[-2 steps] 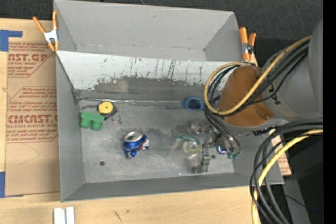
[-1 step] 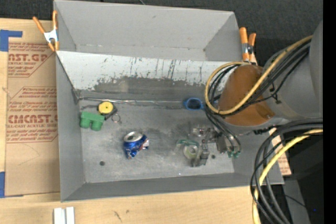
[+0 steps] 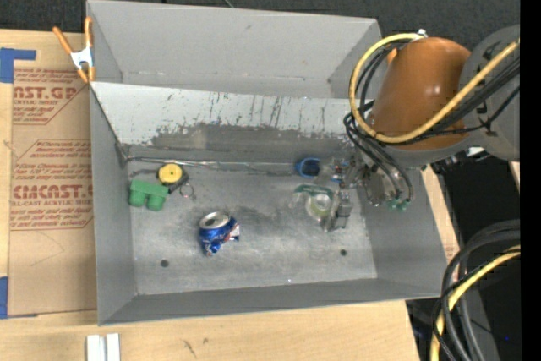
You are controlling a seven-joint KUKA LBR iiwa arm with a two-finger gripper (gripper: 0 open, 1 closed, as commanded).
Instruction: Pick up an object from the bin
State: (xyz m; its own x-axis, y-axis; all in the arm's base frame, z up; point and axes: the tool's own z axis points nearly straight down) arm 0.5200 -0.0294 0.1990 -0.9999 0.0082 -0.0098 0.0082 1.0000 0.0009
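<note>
My gripper [image 3: 341, 211] is low over the bin floor at the right side, under the arm's orange cover. Right beside it on the left lies a small clear, greenish-white round thing [image 3: 316, 201], touching or nearly touching the gripper. I cannot tell whether that thing is held. A small blue cap-like piece [image 3: 308, 167] lies just behind, near the back wall. A crushed blue, white and red can [image 3: 218, 232] rests on the floor further left, apart from the gripper.
At the far left of the bin lie a green block [image 3: 147, 194], a yellow disc [image 3: 170, 174] and a small metal ring [image 3: 186, 191]. The arm's cables hang over the right wall.
</note>
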